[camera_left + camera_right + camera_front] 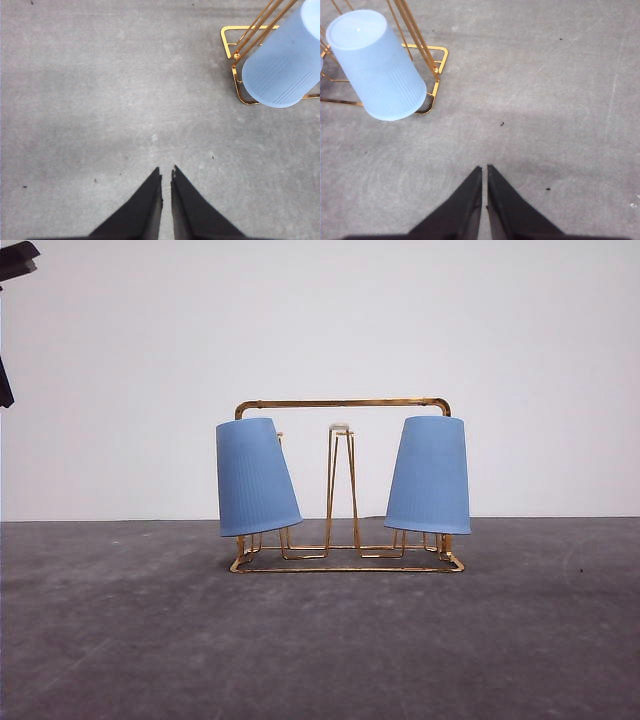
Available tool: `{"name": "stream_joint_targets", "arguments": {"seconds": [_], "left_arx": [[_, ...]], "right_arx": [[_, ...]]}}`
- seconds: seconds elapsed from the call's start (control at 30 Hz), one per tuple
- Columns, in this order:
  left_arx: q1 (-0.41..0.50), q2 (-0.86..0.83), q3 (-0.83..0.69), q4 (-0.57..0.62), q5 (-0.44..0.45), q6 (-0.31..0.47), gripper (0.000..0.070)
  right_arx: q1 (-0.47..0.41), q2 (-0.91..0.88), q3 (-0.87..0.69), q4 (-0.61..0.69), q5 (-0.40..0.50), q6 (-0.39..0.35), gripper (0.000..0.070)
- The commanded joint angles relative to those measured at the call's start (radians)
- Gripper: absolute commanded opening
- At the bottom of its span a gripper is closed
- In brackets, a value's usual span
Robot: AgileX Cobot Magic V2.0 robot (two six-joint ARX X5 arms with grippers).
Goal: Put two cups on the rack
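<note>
The gold wire rack (345,405) stands mid-table. Two light blue ribbed cups hang upside down on its outer prongs: one on the left (255,478), one on the right (430,475). A white-tipped centre prong (340,430) carries nothing. In the left wrist view the left cup (285,65) covers the rack's corner (230,42), and my left gripper (166,172) is shut and apart from it, above bare table. In the right wrist view the right cup (375,65) sits over the rack's base (437,75), and my right gripper (484,168) is shut and away from it.
The grey table (320,640) stretches wide in front of and beside the rack. A plain white wall rises behind. A dark piece of the left arm (15,260) shows at the front view's upper left corner.
</note>
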State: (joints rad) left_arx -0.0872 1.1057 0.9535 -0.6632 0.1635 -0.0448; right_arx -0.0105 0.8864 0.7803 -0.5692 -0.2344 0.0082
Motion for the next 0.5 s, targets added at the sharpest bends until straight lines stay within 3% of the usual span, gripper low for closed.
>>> {"name": "stream_joint_targets", "arguments": {"seconds": [0.0,0.33,0.47], "left_arx": [[0.001,0.005,0.01,0.005,0.005,0.0,0.0012],[0.001,-0.008,0.01,0.015,-0.012,0.007,0.0012],[0.003,-0.072,-0.014,0.002,-0.026,0.091,0.0012]], "right_arx": [[0.001,0.007,0.007,0.009,-0.001,0.014,0.0014],[0.001,0.007,0.007,0.009,-0.001,0.014,0.0014],[0.001,0.007,0.007,0.008,-0.001,0.014,0.0014]]}}
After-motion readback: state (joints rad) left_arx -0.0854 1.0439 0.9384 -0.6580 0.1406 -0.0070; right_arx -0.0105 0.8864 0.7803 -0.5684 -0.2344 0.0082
